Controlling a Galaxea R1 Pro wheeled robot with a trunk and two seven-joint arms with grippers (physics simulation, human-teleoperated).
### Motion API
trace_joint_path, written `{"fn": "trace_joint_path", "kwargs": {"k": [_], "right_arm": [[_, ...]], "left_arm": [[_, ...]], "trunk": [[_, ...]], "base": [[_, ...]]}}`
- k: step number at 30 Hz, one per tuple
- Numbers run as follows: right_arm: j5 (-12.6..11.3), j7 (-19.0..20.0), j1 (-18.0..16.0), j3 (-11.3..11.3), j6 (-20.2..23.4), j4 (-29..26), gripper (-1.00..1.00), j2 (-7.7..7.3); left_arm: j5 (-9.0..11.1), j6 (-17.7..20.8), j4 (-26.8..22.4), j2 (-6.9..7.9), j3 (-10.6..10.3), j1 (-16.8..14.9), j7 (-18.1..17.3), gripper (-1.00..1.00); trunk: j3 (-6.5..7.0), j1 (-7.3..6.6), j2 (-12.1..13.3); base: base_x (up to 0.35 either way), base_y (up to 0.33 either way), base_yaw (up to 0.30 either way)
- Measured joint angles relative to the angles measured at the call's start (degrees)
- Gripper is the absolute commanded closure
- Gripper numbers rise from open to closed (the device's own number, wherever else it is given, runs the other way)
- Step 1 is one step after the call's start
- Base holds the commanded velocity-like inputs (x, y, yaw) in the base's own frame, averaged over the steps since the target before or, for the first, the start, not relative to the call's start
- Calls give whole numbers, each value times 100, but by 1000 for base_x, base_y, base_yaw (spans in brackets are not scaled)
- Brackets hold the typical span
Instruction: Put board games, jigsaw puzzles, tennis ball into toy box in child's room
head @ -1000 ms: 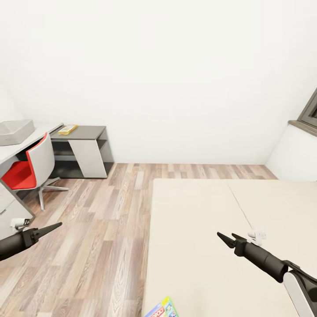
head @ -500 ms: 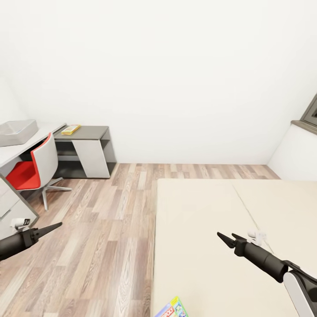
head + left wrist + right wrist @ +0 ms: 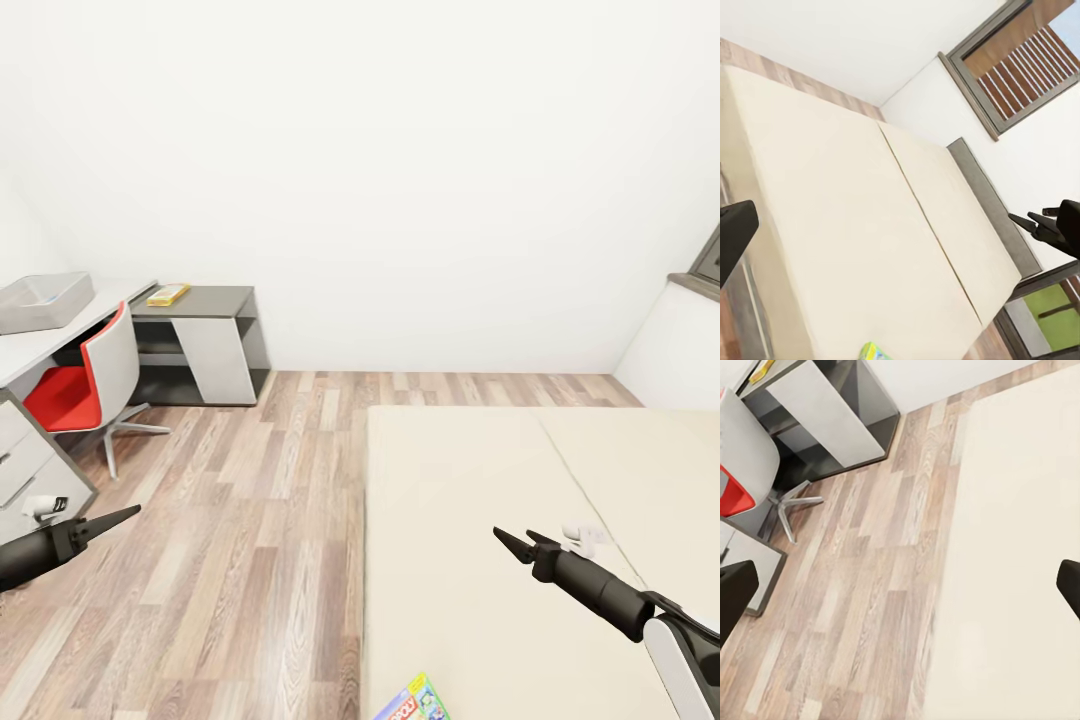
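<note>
The grey toy box (image 3: 40, 300) stands on the pale grey table (image 3: 60, 338) at the far left. A yellow and white board game (image 3: 168, 294) lies on the table's lower dark section (image 3: 205, 300), and its corner shows in the right wrist view as the board game (image 3: 763, 367). A blue multicoloured board game (image 3: 415, 700) lies on the bed (image 3: 480, 500) at the picture's lower edge, seen too as the board game (image 3: 874, 352). My left gripper (image 3: 118, 518) hangs open over the floor. My right gripper (image 3: 513, 536) hangs open over the bed, holding nothing.
A red and white swivel chair (image 3: 85, 385) stands in front of the table. Wood plank floor (image 3: 250, 520) runs between the table and the bed. A brown ledge with a window (image 3: 705, 262) is at the far right. White walls close the room behind.
The whole picture has shifted to the right, so the camera has moved: table, chair, bed edge and blue board game sit further right. Both arms keep the same pose.
</note>
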Motion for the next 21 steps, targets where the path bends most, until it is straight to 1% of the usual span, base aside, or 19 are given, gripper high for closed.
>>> {"fn": "trace_joint_path", "kwargs": {"k": [21], "right_arm": [[5, 2, 0, 0, 0, 0, -100, 0]], "left_arm": [[0, 0, 0, 1, 0, 0, 2, -100]], "trunk": [[0, 0, 0]], "base": [[0, 138, 0]]}}
